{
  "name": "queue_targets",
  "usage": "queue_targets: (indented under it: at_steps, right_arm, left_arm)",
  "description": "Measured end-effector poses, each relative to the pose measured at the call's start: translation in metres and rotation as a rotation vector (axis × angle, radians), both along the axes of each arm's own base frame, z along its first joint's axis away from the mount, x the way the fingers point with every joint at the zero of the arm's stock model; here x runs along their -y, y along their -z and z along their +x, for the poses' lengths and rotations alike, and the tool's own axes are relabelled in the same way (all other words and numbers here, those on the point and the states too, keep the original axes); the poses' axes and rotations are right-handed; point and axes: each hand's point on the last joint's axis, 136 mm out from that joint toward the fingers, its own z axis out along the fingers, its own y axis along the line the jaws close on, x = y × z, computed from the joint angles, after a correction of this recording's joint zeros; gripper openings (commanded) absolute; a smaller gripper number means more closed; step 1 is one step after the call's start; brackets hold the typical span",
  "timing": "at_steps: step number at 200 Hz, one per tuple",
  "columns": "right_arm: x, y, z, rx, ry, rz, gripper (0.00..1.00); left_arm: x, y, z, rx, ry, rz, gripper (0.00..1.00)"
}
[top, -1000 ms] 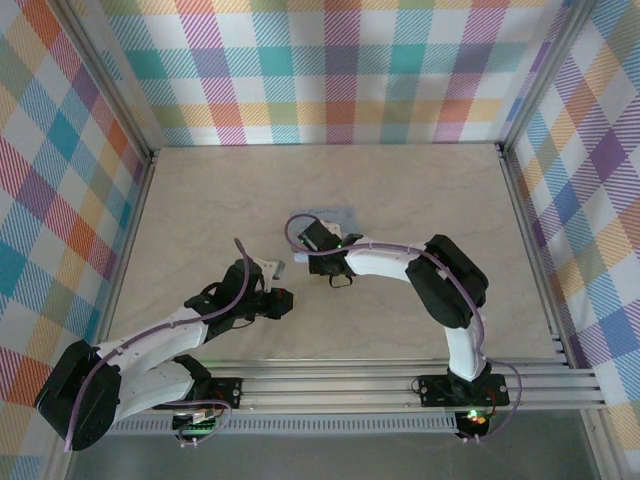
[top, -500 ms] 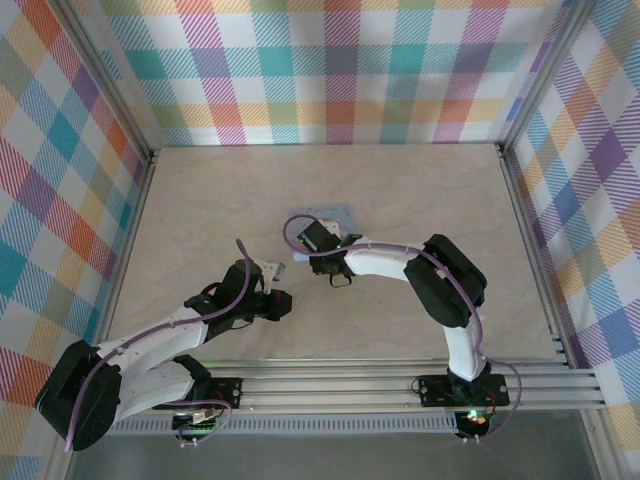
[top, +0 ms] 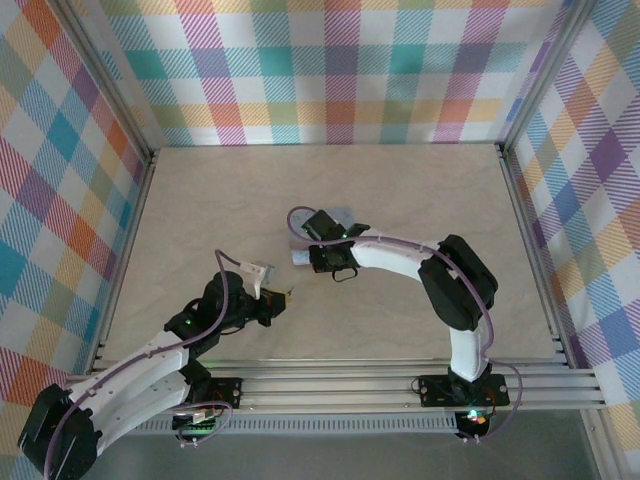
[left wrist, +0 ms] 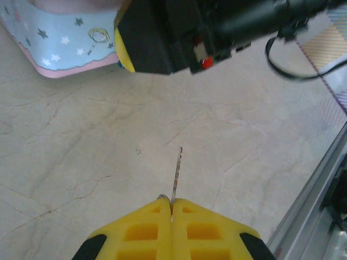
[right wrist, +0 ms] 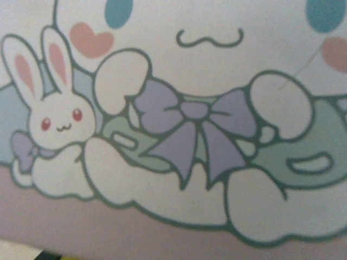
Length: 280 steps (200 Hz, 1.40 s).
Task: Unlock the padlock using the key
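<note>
My left gripper (left wrist: 172, 203) is shut on the key (left wrist: 175, 176), a thin grey blade sticking straight out from between the yellow fingertips over bare table. In the top view the left gripper (top: 282, 296) sits near and to the left of the pale blue cartoon tin (top: 346, 212). My right gripper (top: 322, 243) hangs directly over that tin (left wrist: 65, 51), and its black body (left wrist: 179, 32) shows beside the tin's edge. The tin's printed lid (right wrist: 179, 135) is close under the right wrist camera. The padlock is hidden.
Beige marbled table (top: 200, 200) with plaid walls on three sides. An aluminium rail (top: 400, 380) runs along the near edge and shows at the right of the left wrist view (left wrist: 320, 179). Free room lies left and far of the tin.
The left arm has risen slightly, the key still in its gripper. The right gripper has risen slightly over the tin.
</note>
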Motion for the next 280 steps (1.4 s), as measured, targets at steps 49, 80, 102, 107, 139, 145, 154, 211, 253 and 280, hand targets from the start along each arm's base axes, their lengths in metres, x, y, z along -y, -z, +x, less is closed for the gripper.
queue_targets:
  at_steps: [49,80,102,107,139,145,154,211,253,280]
  right_arm:
    - [0.002,-0.023,-0.005,-0.113,-0.012,0.056,0.0]
    - [0.006,-0.042,-0.012,-0.16,-0.019,0.107,0.0]
    - [0.007,-0.052,-0.014,-0.194,-0.021,0.158,0.0]
    - [0.006,-0.054,-0.014,-0.204,-0.019,0.171,0.0]
    - [0.004,-0.061,-0.016,-0.257,-0.006,0.221,0.0]
    - [0.003,-0.062,-0.017,-0.265,-0.005,0.228,0.0]
    - [0.003,-0.063,-0.017,-0.274,-0.001,0.238,0.0]
    - [0.002,-0.067,-0.018,-0.331,0.027,0.295,0.0]
    - [0.001,-0.07,-0.016,-0.351,0.034,0.336,0.0]
    - [0.002,-0.071,-0.015,-0.36,0.037,0.347,0.0]
  left_arm:
    - [0.015,0.012,0.013,0.015,0.043,0.008,0.0]
    - [0.023,0.012,0.022,0.053,0.06,0.0,0.0]
    - [0.027,0.0,0.029,0.128,0.064,-0.026,0.0]
    - [0.028,-0.003,0.031,0.149,0.06,-0.035,0.0]
    - [0.029,-0.015,0.038,0.227,0.05,-0.061,0.0]
    - [0.03,-0.016,0.04,0.237,0.052,-0.064,0.0]
    - [0.032,-0.016,0.041,0.245,0.053,-0.066,0.0]
    - [0.042,0.012,0.052,0.194,0.062,-0.062,0.0]
    - [0.045,0.013,0.064,0.19,0.042,-0.115,0.0]
    - [0.047,0.008,0.071,0.201,0.032,-0.156,0.0]
